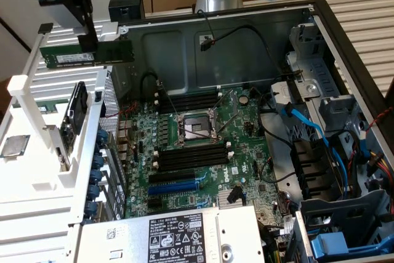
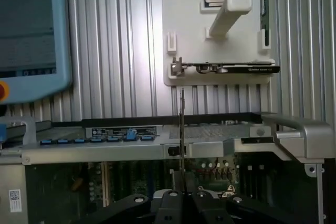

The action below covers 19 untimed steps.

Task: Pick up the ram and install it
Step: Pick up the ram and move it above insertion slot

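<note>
One ram (image 1: 114, 52) is clamped in the gripper (image 1: 88, 44). The jaws are nearly closed and pinch the stick near its middle. The ram hangs level in the air above the side wall of the open computer case (image 1: 178, 60), at the exterior view's left, well clear of the motherboard (image 1: 203, 146). The gripper body is cut off by the picture edge. In the wrist view the ram appears edge-on as a thin line, so its chips cannot be made out.

Holding the ram (image 1: 68, 57) level in the gripper (image 1: 89, 44), at 10 o'clock from the motherboard (image 1: 203, 146).
</note>
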Motion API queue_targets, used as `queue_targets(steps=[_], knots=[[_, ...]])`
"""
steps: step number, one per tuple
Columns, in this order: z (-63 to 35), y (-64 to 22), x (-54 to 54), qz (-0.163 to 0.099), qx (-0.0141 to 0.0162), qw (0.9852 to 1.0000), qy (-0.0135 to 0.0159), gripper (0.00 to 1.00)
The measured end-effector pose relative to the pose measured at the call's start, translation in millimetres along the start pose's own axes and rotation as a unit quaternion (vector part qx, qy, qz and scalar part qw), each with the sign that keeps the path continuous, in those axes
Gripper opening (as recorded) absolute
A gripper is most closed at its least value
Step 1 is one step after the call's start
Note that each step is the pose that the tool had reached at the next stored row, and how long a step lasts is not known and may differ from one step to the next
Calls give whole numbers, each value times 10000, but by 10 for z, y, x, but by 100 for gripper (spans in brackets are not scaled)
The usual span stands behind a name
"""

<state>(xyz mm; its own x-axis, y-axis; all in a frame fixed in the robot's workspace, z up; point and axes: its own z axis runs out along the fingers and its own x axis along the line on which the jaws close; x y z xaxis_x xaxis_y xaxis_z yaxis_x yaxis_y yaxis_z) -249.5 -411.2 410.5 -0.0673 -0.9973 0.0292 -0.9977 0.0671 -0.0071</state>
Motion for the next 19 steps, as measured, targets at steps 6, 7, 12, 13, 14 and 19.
queue_targets(steps=[6,7,12,13,14,19], knots=[[0,-188,-60,1,0,10000,5,12],[0,-220,-75,1,1,10000,5,12],[0,-327,-142,7,1,10000,19,12],[1,-359,-166,9,2,10000,30,12],[1,-420,-193,9,2,10000,34,12],[1,-613,-256,9,3,10000,40,12]])
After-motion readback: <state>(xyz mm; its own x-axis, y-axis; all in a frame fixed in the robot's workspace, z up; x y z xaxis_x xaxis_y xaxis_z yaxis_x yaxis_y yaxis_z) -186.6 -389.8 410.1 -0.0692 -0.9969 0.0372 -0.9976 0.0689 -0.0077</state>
